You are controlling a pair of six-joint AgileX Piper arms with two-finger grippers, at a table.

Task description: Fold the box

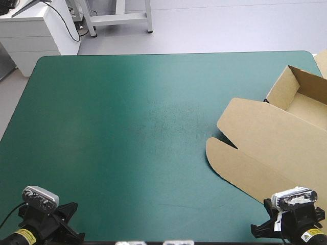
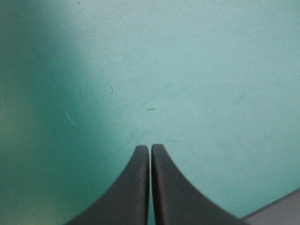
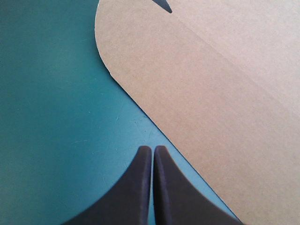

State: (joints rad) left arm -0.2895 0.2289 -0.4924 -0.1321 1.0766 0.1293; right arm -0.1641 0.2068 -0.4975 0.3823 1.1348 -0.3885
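Note:
The brown box (image 1: 278,135) lies at the table's right side as an open tray with raised walls at the far right and its lid flat toward the table's middle. In the right wrist view the lid's rounded flap (image 3: 211,84) lies just ahead of and beside my right gripper (image 3: 153,150), which is shut and empty over the teal-green cover, not touching the board. My left gripper (image 2: 150,149) is shut too, over bare cover near the table's front left corner, far from the box. In the high view both arms sit at the front corners.
The box runs past the table's right edge (image 1: 319,66). A pale strip of floor beyond the table's edge (image 2: 276,213) shows beside my left gripper. White furniture (image 1: 36,28) stands beyond the far left corner.

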